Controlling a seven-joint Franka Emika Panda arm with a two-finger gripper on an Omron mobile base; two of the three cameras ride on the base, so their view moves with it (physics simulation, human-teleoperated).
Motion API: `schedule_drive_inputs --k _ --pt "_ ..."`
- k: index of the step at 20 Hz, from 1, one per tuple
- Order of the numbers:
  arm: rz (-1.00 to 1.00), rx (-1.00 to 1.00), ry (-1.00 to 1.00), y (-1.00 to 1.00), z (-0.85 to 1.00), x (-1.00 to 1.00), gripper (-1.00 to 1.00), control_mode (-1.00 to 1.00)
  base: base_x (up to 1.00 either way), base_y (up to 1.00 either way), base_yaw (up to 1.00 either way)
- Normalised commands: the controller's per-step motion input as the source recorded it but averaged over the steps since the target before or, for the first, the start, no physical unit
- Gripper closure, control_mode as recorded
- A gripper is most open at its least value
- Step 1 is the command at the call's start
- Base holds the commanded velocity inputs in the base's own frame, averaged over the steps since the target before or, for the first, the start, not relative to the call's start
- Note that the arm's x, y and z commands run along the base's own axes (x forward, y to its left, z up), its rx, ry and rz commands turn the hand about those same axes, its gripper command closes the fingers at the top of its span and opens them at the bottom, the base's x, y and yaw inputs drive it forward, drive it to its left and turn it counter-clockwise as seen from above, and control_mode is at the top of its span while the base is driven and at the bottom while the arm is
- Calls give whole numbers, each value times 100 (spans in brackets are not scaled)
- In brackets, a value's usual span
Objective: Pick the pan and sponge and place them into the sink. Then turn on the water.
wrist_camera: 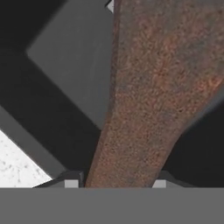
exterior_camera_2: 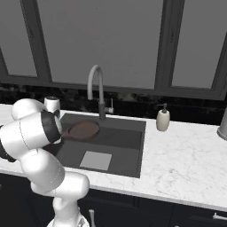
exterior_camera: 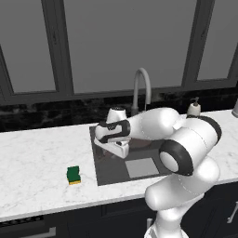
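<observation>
Pan (exterior_camera_2: 83, 130) is inside the sink (exterior_camera_2: 133, 155), at the back, near the base of the faucet (exterior_camera_2: 98, 88); the round dark reddish-brown bowl sits toward the faucet side and looks slightly raised off the basin floor, can't confirm contact. Long axis runs roughly along the back wall of the sink, handle (wrist_camera: 144, 109) pointing out toward the sponge-side rim, where the arm comes in. From the hand camera the rusty-brown handle runs straight between the two fingertips (wrist_camera: 72, 181) and widens toward the bowl end; gripper (wrist_camera: 116, 183) is clamped on the handle, tips tight against both sides, opening only as wide as the handle itself. In the left base view the gripper (exterior_camera: 120, 148) hangs low over the sink's back corner on that side, fingers mostly hidden by the hand body. Pale grey square (exterior_camera_2: 95, 160) on the sink bottom lies in front of the pan, toward the counter edge, uncovered. Sponge (exterior_camera: 73, 175), green top on yellow base, lies flat on the white marble counter (exterior_camera: 37, 158), well apart from the gripper, beside the sink's rim near the front edge. Soap bottle (exterior_camera_2: 163, 119) stands upright on the counter on the other side of the sink, behind its back corner; no label readable on it. No brand marks or writing legible anywhere. Dark window frames (exterior_camera_2: 162, 48) behind the faucet.
</observation>
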Motion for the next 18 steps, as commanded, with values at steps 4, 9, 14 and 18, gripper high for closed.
schedule_drive_inputs --k 4,9,14,18 --pt "0 -6 0 -46 -13 12 100 -100 0 0 0" --pt "-3 -2 0 -46 -20 4 100 -100 0 0 0" --pt "-16 0 0 -28 -27 4 100 -100 0 0 0" --pt "-16 0 3 -12 -29 12 100 -100 0 0 0"
